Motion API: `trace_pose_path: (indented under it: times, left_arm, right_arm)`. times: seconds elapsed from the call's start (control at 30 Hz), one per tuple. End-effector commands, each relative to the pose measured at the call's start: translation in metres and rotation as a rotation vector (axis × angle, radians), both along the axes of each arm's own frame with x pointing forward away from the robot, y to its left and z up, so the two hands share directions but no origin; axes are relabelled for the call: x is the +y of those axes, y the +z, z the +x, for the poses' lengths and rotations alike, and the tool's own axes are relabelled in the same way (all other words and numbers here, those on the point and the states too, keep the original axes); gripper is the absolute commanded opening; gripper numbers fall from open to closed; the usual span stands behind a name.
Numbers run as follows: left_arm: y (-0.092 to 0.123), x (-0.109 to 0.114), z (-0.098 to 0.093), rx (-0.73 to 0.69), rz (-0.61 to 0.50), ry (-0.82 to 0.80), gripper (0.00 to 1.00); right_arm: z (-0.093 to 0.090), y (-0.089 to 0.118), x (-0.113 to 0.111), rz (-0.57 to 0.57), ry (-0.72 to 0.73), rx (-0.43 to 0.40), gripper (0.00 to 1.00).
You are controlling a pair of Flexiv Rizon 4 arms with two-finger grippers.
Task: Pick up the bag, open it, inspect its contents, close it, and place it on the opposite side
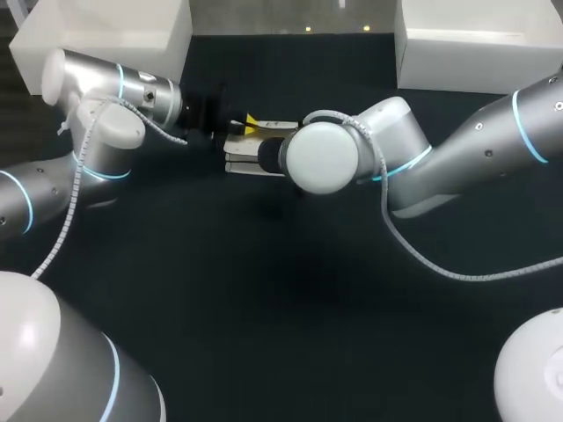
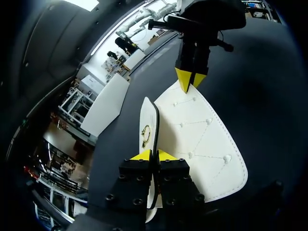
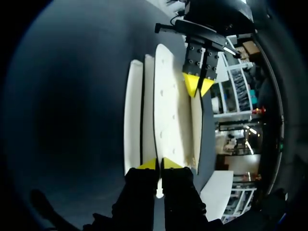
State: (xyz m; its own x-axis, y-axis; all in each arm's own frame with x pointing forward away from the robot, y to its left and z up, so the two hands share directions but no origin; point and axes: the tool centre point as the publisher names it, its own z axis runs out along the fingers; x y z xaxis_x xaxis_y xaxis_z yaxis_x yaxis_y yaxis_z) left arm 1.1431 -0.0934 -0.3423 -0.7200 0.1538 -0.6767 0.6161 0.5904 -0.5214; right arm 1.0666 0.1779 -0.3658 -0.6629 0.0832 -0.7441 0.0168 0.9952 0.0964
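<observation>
Head view: left arm [image 1: 97, 132] and right arm [image 1: 457, 149] meet over the dark tabletop [image 1: 264, 308], near the middle of its far edge. White bag [image 1: 251, 154] sits between them, long axis left-right, one end toward each arm. Left gripper [image 2: 154, 155]: jaws narrow, pinching the bag's thin upright panel just below the gold clasp [image 2: 146, 134]. Right gripper [image 3: 159, 163]: jaws narrow, pinching a panel edge at the opposite end. Stitched flap [image 2: 202, 139] splays off to one side. Can't tell what's inside.

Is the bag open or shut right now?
Open: in the left wrist view the quilted flap splays away from the clasp panel, with a dark gap between them.
</observation>
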Motion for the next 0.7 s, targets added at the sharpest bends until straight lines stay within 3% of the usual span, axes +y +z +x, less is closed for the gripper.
trace_pose_path:
  times: [0.03, 0.4, 0.53, 0.57, 0.63, 0.7]
  left_arm:
    - [-0.01, 0.001, -0.007, -0.013, -0.007, 0.004, 0.0]
    - [-0.019, 0.006, 0.0, -0.028, 0.021, 0.039, 0.0]
    - [-0.013, 0.005, 0.0, -0.023, 0.004, 0.029, 0.0]
    - [-0.01, 0.005, -0.001, -0.026, 0.003, 0.027, 0.02]
    - [-0.005, 0.003, -0.003, -0.036, -0.004, 0.018, 0.22]
    - [-0.001, 0.002, -0.004, -0.041, -0.008, 0.008, 0.31]
  right_arm:
    - [0.0, -0.002, 0.001, 0.001, 0.0, -0.005, 0.0]
    - [0.0, -0.002, 0.001, 0.001, 0.0, -0.005, 0.0]
    - [0.0, -0.002, 0.001, 0.001, 0.0, -0.005, 0.0]
    - [0.0, -0.002, 0.001, 0.001, 0.0, -0.005, 0.0]
    - [0.0, -0.002, 0.001, 0.001, 0.0, -0.005, 0.0]
    - [0.0, -0.002, 0.001, 0.001, 0.0, -0.005, 0.0]
